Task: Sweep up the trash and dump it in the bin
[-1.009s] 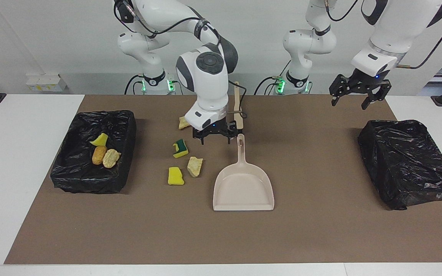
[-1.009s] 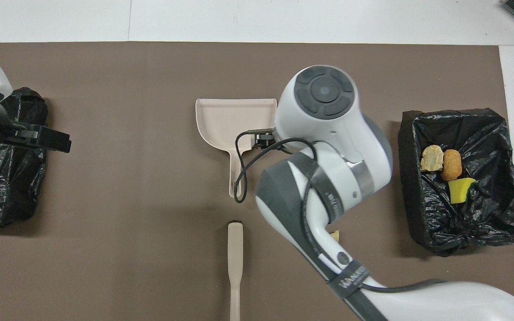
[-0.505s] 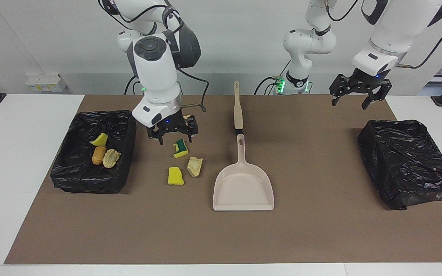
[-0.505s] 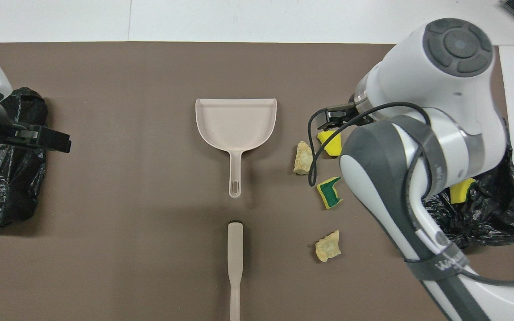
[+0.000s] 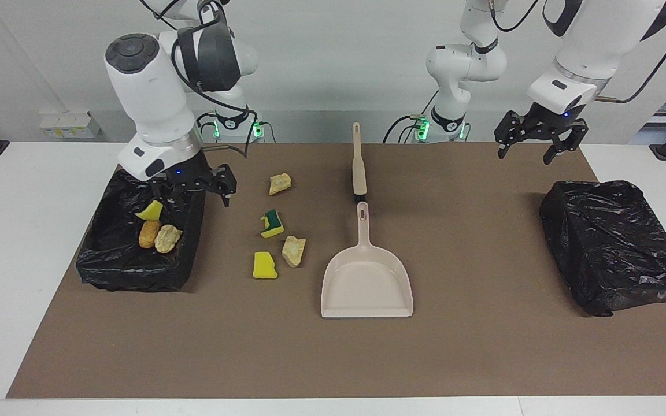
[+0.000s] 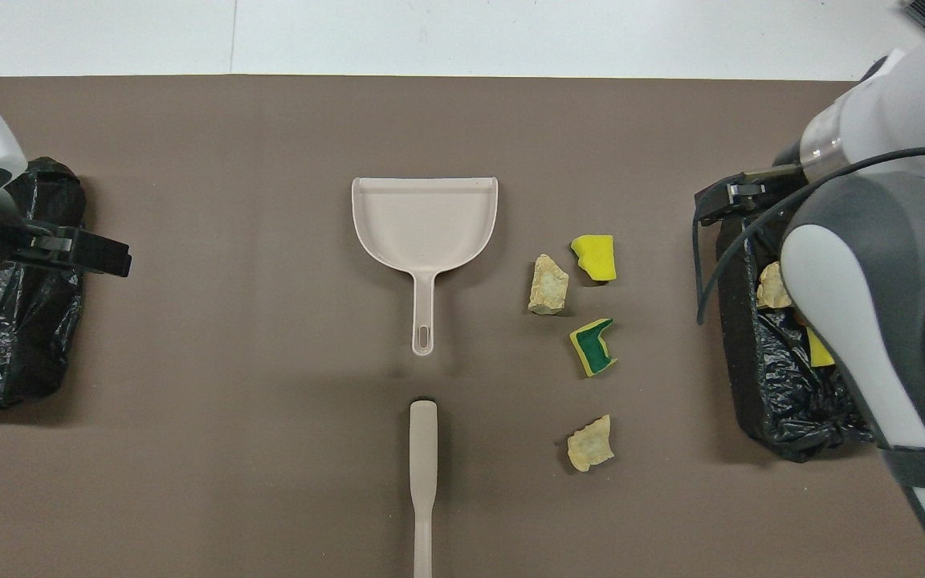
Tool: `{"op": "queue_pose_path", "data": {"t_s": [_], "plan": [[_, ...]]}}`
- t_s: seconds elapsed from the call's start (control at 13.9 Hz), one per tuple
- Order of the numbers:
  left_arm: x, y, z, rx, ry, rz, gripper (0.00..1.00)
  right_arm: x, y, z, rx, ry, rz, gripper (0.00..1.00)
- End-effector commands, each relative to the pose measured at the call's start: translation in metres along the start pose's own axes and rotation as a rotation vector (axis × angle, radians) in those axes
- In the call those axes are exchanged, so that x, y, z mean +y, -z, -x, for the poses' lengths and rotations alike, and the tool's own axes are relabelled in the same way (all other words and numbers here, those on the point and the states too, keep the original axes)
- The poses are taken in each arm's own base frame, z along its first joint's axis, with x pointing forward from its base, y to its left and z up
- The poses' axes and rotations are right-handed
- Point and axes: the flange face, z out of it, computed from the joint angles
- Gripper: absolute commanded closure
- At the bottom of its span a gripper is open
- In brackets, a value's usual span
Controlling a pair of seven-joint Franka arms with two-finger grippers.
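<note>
Seven scraps of trash are in view, and we place them on a clock face laid over the tabletop point(image 5: 32, 260) as seen from the robots' end, with twelve farthest from them.

Three scraps lie in the open black-lined bin point(image 5: 136, 278) at three o'clock, toward the right arm's end: a yellow sponge bit point(image 5: 150, 211), an orange-brown lump point(image 5: 148, 233) and a beige lump point(image 5: 167, 238), the last two touching.

Four more lie loose on the brown mat point(image 5: 483, 346), between that bin and the dustpan point(image 6: 425, 217). From the dustpan's pan we find a yellow sponge piece point(image 6: 593, 257) and a beige chunk point(image 6: 548, 285) at about three o'clock, a green-backed sponge point(image 6: 592, 347) at four, and another beige chunk point(image 6: 589, 443) at five, nearest the robots.

We see the dustpan lying flat mid-mat with nothing in it, its handle pointing to six o'clock, where a long beige stick point(image 6: 422, 474) lies in line with it, just apart.

We see the right tool point(image 5: 191, 186) hanging over the open bin's edge that faces the loose scraps, its fingers spread wide and holding nothing.

We see the left tool point(image 5: 535, 141) hanging in the air at nine o'clock, over the edge of a second bin wrapped in a black bag point(image 5: 616, 248), fingers likewise wide apart and empty.
</note>
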Motion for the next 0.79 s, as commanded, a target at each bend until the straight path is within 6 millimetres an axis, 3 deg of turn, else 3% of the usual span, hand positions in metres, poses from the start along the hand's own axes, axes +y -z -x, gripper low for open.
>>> {"op": "queue_pose_path", "data": {"t_s": [0.0, 0.22, 0.36, 0.5, 0.72], "plan": [[0.001, 0.007, 0.003, -0.008, 0.002, -0.009, 0.0, 0.041, 0.009, 0.006, 0.002, 0.031, 0.013, 0.0], [0.001, 0.008, 0.003, -0.001, -0.005, -0.007, 0.0, 0.103, 0.021, 0.015, 0.018, 0.014, 0.041, 0.0], [-0.003, 0.009, 0.002, 0.004, 0.002, -0.008, 0.0, 0.131, 0.029, 0.027, 0.014, -0.016, 0.042, 0.0], [-0.005, 0.008, 0.002, 0.006, 0.001, -0.007, 0.0, 0.137, 0.032, 0.044, -0.019, -0.045, 0.03, 0.0], [-0.004, 0.006, 0.003, 0.003, 0.004, -0.003, 0.0, 0.126, 0.043, 0.066, -0.053, -0.061, 0.014, 0.0]]}}
